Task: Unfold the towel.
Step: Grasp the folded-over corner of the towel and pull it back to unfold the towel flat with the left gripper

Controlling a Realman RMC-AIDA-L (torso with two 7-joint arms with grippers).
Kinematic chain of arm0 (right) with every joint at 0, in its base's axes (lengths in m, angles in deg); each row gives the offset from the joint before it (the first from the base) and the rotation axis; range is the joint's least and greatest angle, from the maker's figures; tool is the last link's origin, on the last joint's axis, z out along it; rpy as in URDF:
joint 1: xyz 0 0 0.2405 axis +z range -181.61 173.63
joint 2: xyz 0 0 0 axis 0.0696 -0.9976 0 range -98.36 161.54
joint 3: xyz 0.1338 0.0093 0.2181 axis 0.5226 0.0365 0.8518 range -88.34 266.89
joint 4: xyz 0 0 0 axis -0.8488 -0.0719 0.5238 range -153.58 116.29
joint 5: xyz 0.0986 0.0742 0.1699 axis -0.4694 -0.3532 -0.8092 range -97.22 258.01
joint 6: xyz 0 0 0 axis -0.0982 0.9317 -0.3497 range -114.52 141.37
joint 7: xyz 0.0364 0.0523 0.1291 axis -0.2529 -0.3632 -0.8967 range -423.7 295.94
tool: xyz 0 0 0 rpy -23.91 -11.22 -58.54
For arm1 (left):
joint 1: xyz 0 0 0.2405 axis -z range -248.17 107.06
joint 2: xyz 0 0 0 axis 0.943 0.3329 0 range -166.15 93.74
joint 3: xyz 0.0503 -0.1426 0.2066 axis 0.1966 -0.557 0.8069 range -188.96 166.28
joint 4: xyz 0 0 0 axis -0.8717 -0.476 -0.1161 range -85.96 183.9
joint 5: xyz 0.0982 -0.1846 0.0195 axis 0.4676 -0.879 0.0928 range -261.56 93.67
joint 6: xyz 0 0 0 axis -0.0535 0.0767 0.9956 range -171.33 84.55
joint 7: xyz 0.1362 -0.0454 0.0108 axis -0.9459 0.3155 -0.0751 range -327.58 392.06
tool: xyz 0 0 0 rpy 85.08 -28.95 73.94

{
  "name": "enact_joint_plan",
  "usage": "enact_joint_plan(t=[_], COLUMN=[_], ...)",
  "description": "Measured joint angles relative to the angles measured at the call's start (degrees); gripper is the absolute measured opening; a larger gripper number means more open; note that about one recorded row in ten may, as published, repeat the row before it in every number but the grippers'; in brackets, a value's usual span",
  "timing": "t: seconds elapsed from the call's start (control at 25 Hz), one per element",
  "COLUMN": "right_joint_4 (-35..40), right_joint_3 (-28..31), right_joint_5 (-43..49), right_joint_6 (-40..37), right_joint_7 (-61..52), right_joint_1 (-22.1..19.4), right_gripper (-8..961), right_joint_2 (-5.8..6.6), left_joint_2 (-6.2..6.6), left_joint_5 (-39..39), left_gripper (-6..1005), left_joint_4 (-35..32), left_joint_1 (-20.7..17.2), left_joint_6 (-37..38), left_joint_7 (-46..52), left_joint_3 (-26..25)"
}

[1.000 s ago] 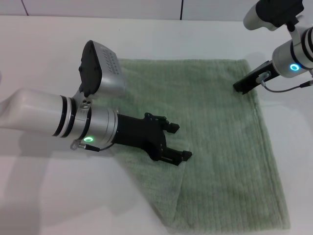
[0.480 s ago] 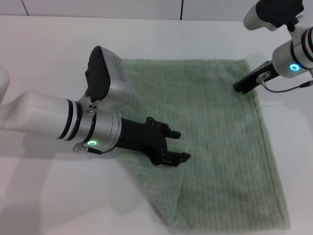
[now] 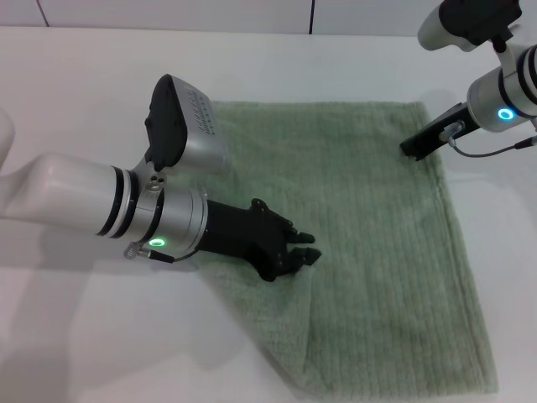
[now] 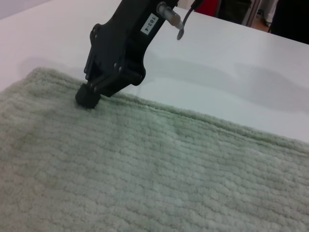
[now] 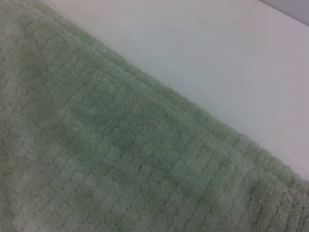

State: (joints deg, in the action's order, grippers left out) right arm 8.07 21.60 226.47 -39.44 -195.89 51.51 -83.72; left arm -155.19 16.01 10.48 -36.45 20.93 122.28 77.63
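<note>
The pale green towel (image 3: pixel 377 227) lies on the white table (image 3: pixel 101 84), with a folded flap along its near left side. My left gripper (image 3: pixel 304 248) lies low on the towel at the upper end of that flap's edge, with its fingers partly open and closing on the cloth. My right gripper (image 3: pixel 413 149) is at the towel's far right corner. The left wrist view shows the right gripper (image 4: pixel 88 98) with its fingers together and its tip resting on the towel (image 4: pixel 145 169) just inside the hem. The right wrist view shows only towel (image 5: pixel 111 150) and table.
White table surface (image 3: pixel 75 336) surrounds the towel on all sides. The left arm's white body (image 3: pixel 67 197) lies over the table left of the towel. Dark and red objects (image 4: pixel 241 9) stand beyond the table's right edge.
The left gripper's fingers have gone from open to partly closed on the towel at the flap's edge, and its wrist has turned a little. The right arm has not moved.
</note>
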Motion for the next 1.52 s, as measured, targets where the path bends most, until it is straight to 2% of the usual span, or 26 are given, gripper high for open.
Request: enact_joint_plan(t=[0.28, 0.4, 0.72, 1.08, 1.12, 1.2, 1.28, 1.32, 1.48, 1.52], right_joint_4=[0.0, 0.0, 0.0, 0.0, 0.0, 0.0, 0.0, 0.0, 0.0, 0.0], right_joint_3=[0.0, 0.0, 0.0, 0.0, 0.0, 0.0, 0.0, 0.0, 0.0, 0.0], right_joint_5=[0.0, 0.0, 0.01, 0.12, 0.14, 0.15, 0.15, 0.17, 0.18, 0.18], right_joint_6=[0.05, 0.04, -0.02, -0.05, -0.05, -0.05, -0.05, -0.05, -0.05, -0.05], right_joint_7=[0.0, 0.0, 0.0, 0.0, 0.0, 0.0, 0.0, 0.0, 0.0, 0.0], right_joint_1=[0.05, 0.05, -0.2, -0.16, -0.1, -0.01, 0.01, 0.05, 0.12, 0.13], right_gripper=[0, 0, 0, 0, 0, 0, 0, 0, 0, 0], right_joint_2=[0.0, 0.0, 0.0, 0.0, 0.0, 0.02, 0.07, 0.13, 0.21, 0.27], left_joint_2=[0.43, 0.65, 1.19, 1.28, 1.71, 1.71, 1.98, 2.26, 2.35, 2.41], left_joint_5=[1.93, 3.86, 8.83, 12.16, 14.03, 14.03, 15.47, 18.03, 19.35, 22.63], left_gripper=[96, 29, 30, 29, 30, 30, 30, 30, 30, 30], left_joint_4=[-0.86, -1.44, -1.82, -1.86, -1.86, -1.86, -2.08, -2.32, -2.38, -2.56], left_joint_1=[0.47, 0.63, 1.24, 1.63, 1.83, 1.83, 1.93, 2.13, 2.28, 2.61], left_joint_6=[3.93, 7.5, 17.38, 20.44, 23.69, 23.69, 25.55, 28.09, 29.0, 29.88], left_joint_7=[0.64, 1.15, 1.4, 1.51, 1.57, 1.57, 1.83, 2.3, 2.52, 3.49], left_joint_3=[-1.0, -4.25, -15.42, -18.43, -21.19, -21.19, -23.08, -25.61, -26.63, -28.33])
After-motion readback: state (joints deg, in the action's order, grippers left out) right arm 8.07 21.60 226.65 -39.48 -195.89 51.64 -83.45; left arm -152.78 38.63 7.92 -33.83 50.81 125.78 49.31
